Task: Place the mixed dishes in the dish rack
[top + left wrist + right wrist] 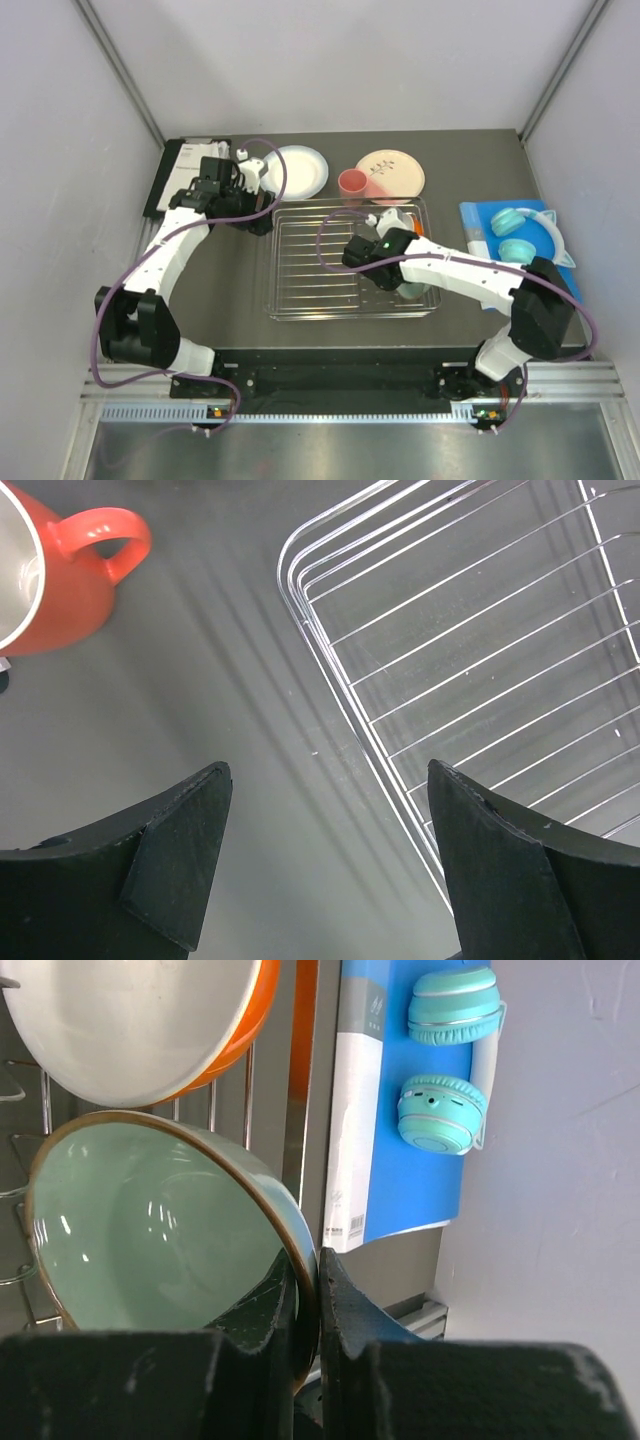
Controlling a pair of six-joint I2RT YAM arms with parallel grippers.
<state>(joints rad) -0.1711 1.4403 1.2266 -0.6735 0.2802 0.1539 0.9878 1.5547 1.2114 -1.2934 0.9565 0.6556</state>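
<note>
Top view, rack [345,270]: centre of frame.
Top view, left gripper [258,218]: at the rack's upper-left corner, with the white plate just above it.
Top view, right gripper [400,282]: lower right of the rack, on the mint bowl [413,291].
Left wrist, fingers [170,870]: wide apart, holding nothing. Mug upper left, rack at right.
Right wrist, fingers [260,1310]: pinched on the mint bowl's rim, lower left. White bowl [120,1020] above, headphones [445,1060] upper right.
</note>
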